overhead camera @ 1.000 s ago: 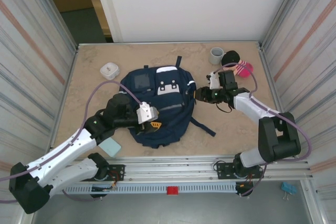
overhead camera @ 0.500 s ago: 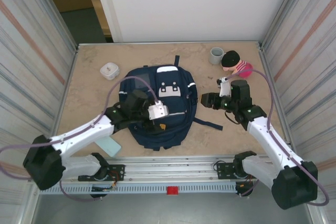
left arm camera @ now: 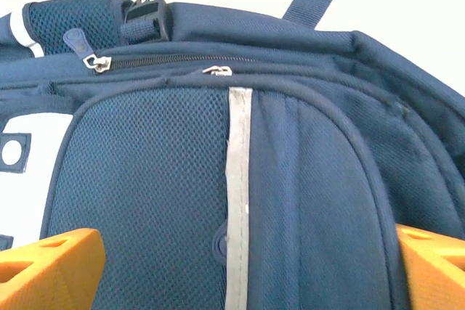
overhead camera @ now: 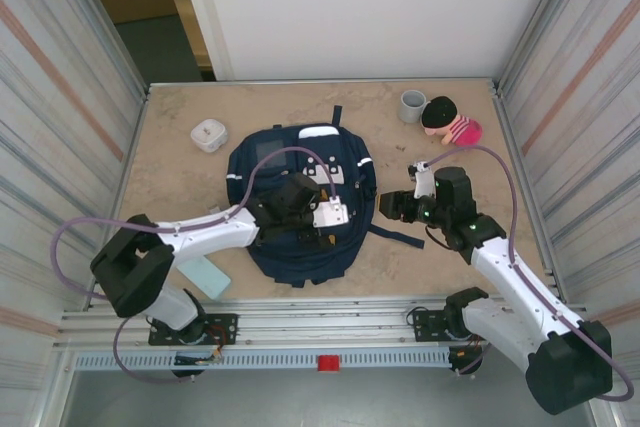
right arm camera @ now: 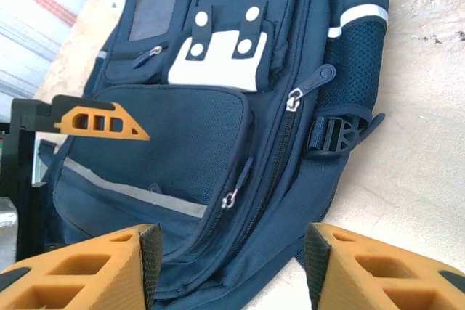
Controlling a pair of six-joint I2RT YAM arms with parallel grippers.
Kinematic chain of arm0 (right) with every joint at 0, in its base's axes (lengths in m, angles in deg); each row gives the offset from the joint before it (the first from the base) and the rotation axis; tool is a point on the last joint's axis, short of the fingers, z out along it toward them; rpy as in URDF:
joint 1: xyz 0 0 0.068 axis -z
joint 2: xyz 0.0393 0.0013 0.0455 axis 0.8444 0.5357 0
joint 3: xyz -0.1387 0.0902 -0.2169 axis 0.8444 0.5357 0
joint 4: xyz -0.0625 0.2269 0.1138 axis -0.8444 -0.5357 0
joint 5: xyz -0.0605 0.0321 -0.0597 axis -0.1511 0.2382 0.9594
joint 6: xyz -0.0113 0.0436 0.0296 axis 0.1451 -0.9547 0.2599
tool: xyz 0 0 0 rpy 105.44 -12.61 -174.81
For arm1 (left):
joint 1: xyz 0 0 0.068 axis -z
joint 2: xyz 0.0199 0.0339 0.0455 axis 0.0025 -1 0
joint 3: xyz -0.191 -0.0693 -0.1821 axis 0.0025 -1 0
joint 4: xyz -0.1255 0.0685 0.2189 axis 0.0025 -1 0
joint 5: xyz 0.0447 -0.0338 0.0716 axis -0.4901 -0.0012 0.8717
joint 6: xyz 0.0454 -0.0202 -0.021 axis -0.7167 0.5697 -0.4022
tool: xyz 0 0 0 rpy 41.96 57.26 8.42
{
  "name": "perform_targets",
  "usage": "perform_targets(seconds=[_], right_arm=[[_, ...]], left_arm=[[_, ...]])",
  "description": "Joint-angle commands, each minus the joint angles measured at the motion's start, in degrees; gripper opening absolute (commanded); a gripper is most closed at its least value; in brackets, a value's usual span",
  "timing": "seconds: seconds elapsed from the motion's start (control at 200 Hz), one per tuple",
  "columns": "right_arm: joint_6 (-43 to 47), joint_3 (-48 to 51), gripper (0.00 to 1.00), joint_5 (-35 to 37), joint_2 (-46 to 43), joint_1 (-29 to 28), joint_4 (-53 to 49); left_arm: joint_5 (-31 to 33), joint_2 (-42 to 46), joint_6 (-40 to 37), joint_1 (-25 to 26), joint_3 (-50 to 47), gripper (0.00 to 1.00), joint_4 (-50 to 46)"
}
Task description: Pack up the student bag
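Beige surface (overhead camera: 170, 177) from above carries the student bag (overhead camera: 355, 182) centrally, my left hand (overhead camera: 325, 232) over it; its wrist view shows it released above the mesh pocket (left arm camera: 145, 194); from the right wrist, my right hand (right arm camera: 232, 252), released too, would close short of the zip pull (right arm camera: 309, 85), I judge.

Both units, left arm (overhead camera: 205, 238) and right arm (overhead camera: 515, 285): white link shells, black joints, looping purple cable (overhead camera: 278, 151). Moulded orange fingers (right arm camera: 80, 274), triangular cut-outs.

No text, brand, number or sign can be read. The student bag (overhead camera: 290, 259) bears a white patch (right arm camera: 218, 70) with 4 round studs and a blank grey panel (right arm camera: 152, 9).
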Motion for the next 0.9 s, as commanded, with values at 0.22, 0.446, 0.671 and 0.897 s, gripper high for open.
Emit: perform_targets(seconds=[0.22,0.446,0.671,0.897], right_arm=[[-1.4,0.9,0.57,-0.8,-1.3,-0.6,2.9],[-0.3,0.8,0.58,-1.1,-1.3,-0.6,3.5],[-1.1,0.1,0.58,1.6,-1.7,-0.6,2.4],[-3.2,0.6,0.58,7.5,-4.7,-0.5,1.4]], left_arm=[[4.0,-4.7,0.8,1.4,1.0,0.58,1.4],[3.7,1.0,7.6,1.4,-0.9,0.0,5.0],[-1.1,4.4,13.9,1.4,-2.3,0.0,12.0],[-8.4,3.4,21.5,1.4,-0.6,0.0,17.9]])
